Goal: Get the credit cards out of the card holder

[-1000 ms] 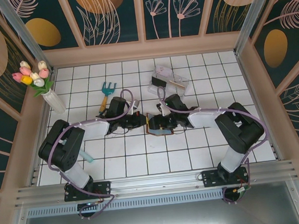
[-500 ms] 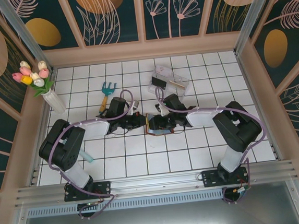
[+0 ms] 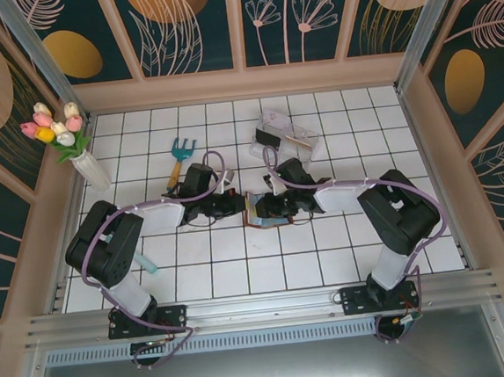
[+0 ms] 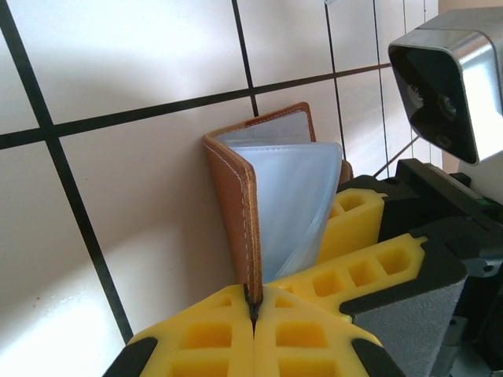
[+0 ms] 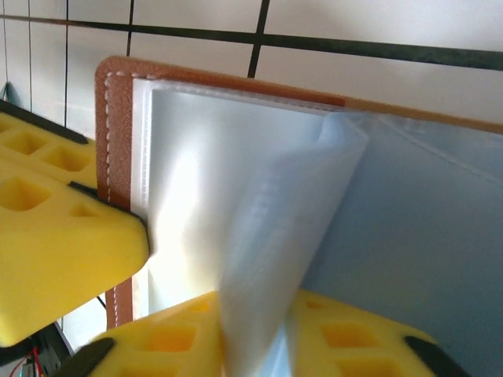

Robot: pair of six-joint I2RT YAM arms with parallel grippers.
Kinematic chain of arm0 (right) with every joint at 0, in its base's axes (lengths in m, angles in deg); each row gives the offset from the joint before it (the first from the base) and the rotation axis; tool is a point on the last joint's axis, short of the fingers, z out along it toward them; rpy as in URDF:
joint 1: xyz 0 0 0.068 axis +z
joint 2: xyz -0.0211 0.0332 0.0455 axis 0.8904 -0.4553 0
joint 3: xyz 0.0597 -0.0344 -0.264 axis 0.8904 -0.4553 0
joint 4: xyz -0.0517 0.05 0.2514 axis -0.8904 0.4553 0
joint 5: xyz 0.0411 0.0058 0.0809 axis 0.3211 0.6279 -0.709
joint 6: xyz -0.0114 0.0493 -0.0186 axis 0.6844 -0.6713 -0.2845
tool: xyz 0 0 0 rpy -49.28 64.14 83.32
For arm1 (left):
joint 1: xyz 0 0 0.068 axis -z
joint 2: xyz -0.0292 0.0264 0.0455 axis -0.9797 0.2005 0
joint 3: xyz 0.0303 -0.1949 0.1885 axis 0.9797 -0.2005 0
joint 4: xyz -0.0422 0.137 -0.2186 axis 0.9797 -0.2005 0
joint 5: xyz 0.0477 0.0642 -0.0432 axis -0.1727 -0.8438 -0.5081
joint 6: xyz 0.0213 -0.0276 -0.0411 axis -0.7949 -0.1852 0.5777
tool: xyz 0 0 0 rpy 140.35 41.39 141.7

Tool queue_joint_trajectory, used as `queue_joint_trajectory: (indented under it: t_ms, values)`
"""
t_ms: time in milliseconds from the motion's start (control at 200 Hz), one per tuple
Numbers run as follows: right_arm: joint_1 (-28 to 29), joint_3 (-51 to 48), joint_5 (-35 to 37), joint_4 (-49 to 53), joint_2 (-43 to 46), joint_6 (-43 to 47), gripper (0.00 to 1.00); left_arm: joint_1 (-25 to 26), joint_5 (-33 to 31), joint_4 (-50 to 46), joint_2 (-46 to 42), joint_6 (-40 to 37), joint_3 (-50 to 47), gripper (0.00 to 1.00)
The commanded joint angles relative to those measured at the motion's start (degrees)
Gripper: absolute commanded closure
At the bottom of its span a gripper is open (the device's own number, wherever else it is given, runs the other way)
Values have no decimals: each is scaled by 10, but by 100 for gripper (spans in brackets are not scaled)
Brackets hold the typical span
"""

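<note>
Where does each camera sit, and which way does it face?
Top external: above and behind, looking down at the table; left arm and right arm show.
Left wrist: on the left gripper, facing the card holder it pinches.
Right wrist: on the right gripper, facing the holder's clear sleeves.
Shared: both wrist views show the card holder.

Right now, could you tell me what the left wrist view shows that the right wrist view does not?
Left wrist: the card holder's outer brown cover, its edge in the shut left gripper, and the right arm's silver camera. Right wrist: the inner pocket face, a clear sleeve bowing through the right gripper. Both: pale sleeves, yellow fingers, white tiles.
</note>
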Motion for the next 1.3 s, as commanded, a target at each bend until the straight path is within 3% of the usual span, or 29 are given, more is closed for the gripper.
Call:
queue_joint_trajectory:
  t_ms: [0, 95, 155, 330, 460, 641, 711, 786, 881, 1036, 1296]
  values:
    - [-1, 4, 9, 22, 21, 8, 63, -4, -11, -23, 2, -23, 23, 100]
    - [-1, 13, 25, 33, 53, 1, 53, -9, -33, -81, -1, -62, 43, 100]
    - [-3, 18, 36, 42, 75, -2, 49, -15, -67, -140, 1, -96, 66, 94]
    - [-28, 19, 93, 62, 150, -21, 45, -24, -79, -191, -3, -121, 98, 68]
    - [-54, 10, 180, 81, 221, -33, 42, -32, -118, -222, -24, -118, 121, 46]
    - [-116, 17, 336, 107, 311, -8, 36, -64, -233, -281, -73, -105, 149, 32]
    - [-134, 30, 379, 113, 330, 31, 36, -74, -311, -300, -104, -106, 157, 27]
    - [-153, 45, 430, 123, 342, 71, 33, -80, -409, -305, -141, -119, 158, 15]
    - [-175, 48, 489, 115, 355, 104, 17, -87, -514, -284, -191, -146, 145, 2]
    - [-211, 22, 538, 58, 370, 134, 1, -91, -662, -199, -266, -165, 83, 2]
    - [-294, -78, 554, -63, 361, 128, 1, -114, -806, 11, -327, -192, -58, 2]
